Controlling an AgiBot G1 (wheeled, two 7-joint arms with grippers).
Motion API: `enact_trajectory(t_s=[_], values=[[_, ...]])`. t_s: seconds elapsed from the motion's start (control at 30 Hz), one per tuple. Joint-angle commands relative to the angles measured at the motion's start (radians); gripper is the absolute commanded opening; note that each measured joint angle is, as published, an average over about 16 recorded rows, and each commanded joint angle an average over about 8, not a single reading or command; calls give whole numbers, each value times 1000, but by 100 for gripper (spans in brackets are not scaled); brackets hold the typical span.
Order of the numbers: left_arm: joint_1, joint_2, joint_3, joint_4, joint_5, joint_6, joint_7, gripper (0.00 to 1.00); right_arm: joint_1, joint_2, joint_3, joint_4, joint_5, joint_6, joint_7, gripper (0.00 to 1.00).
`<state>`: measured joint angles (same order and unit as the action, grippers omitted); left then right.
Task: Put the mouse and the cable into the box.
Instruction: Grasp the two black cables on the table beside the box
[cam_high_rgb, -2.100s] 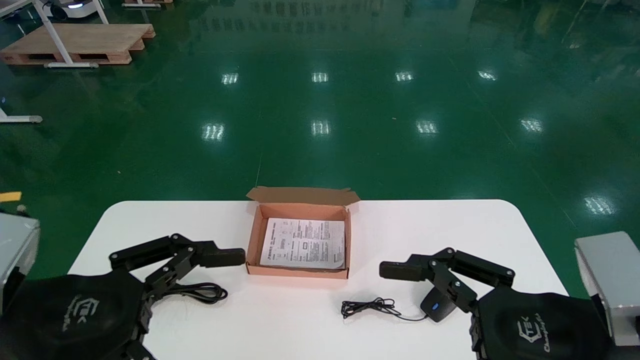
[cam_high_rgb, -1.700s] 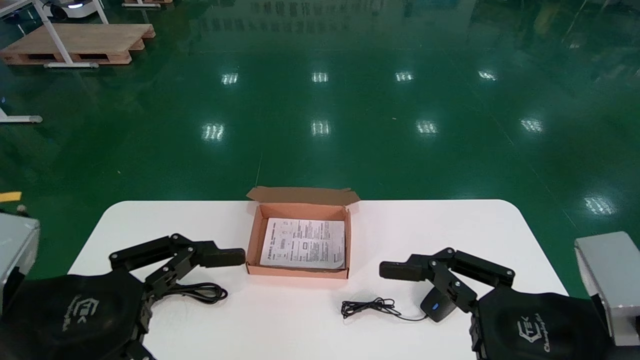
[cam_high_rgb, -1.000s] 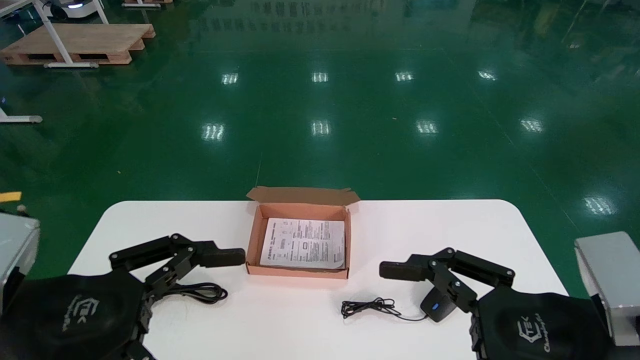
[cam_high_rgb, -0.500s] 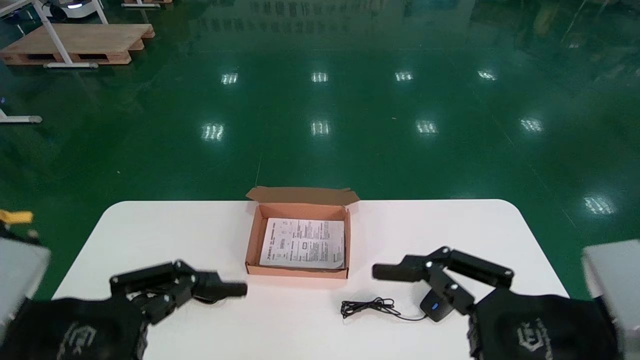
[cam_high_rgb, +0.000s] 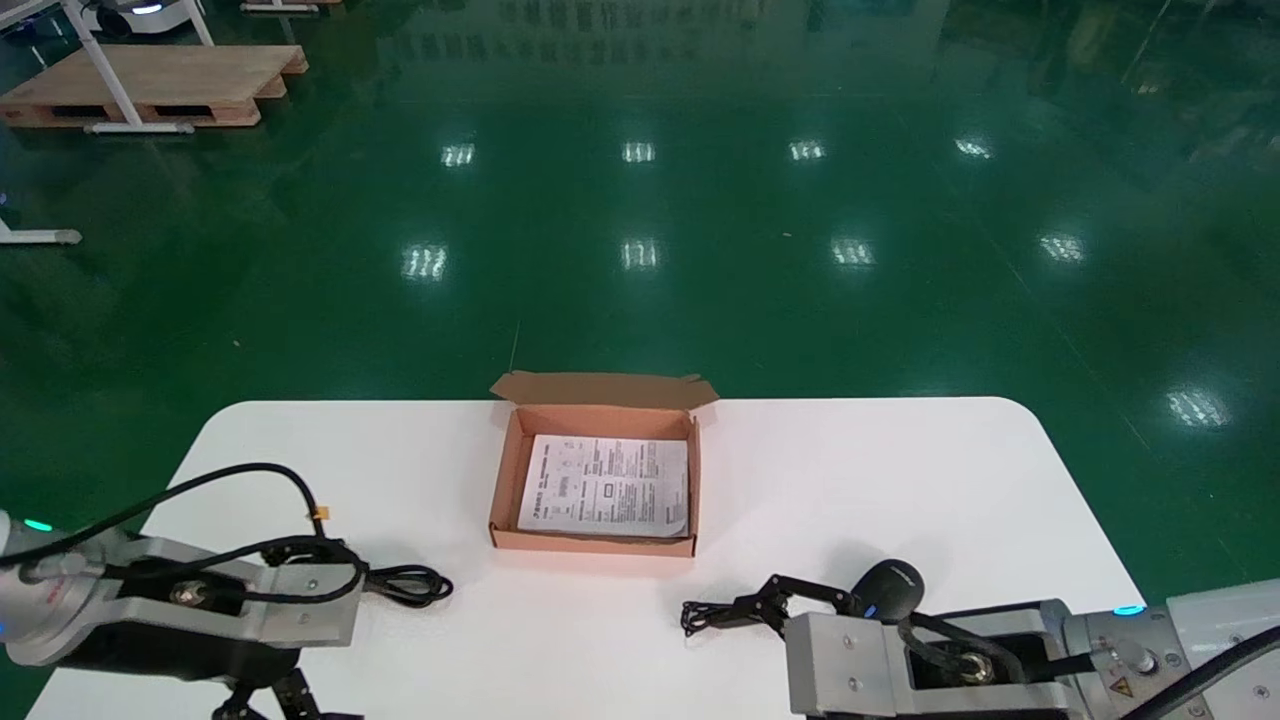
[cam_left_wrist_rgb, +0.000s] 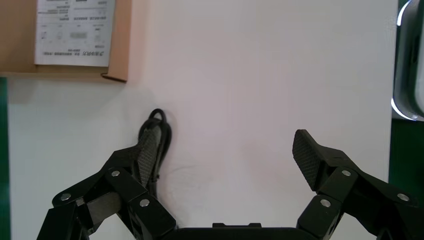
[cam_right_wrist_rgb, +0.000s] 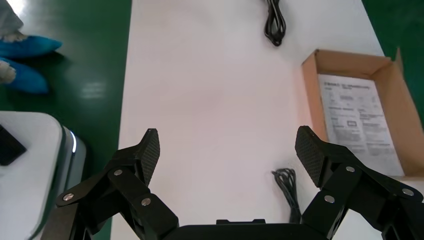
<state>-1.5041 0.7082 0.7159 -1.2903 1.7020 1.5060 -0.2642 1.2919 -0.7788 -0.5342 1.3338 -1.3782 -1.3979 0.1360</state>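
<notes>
We see the open cardboard box midway along the table's far edge, the black mouse toward the near right corner, cord bunched beside it, and the coiled black cable on the left.

White table, rounded corners. Lying on it: one open cardboard box, at the middle toward the far edge; one coiled black cable, about midway between the front and far edges on the robot's left, apart from the box; one black mouse, front right, its thin cord bunched beside it.
</notes>
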Motion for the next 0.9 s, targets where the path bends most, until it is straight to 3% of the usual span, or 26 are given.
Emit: enact_trajectory(t_s=[0.03, 0.27, 0.47, 0.67, 0.9], values=[[-9, 27, 21, 11, 33, -18, -5, 100, 8, -14, -20, 0, -31, 11, 3, 100], [3, 15, 25, -1, 71, -25, -4, 100, -3, -11, -16, -4, -27, 2, -3, 100], [51, 61, 61, 21, 244, -190, 4, 100, -12, -28, -34, 4, -47, 4, 3, 100], [100, 151, 87, 201, 358, -387, 85, 100, 14, -45, -30, 5, -56, 22, 29, 100], [100, 238, 96, 420, 395, -527, 169, 100, 31, -37, -24, 9, -57, 20, 47, 100]])
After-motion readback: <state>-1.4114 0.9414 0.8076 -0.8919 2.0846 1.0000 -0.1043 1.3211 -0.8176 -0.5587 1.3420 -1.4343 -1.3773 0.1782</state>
